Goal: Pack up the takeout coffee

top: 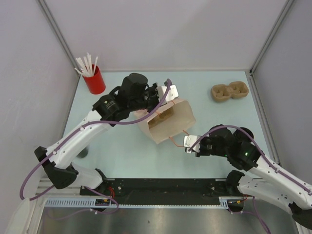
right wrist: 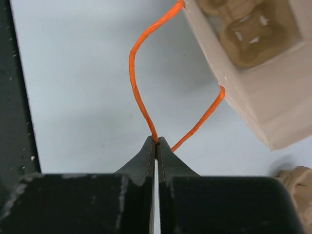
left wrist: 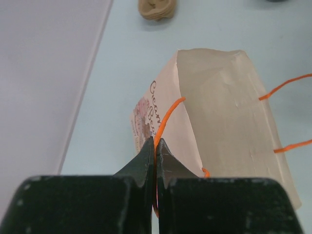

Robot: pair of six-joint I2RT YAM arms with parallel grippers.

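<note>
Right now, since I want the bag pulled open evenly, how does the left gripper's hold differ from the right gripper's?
The left gripper pinches the far handle of the paper bag; the right gripper pinches the near handle. The left arm reaches far out over the table; the right arm reaches less far out. Both grippers are shut on a thin orange loop.

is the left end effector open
No, the left end effector is shut on the orange handle of the bag.
</note>
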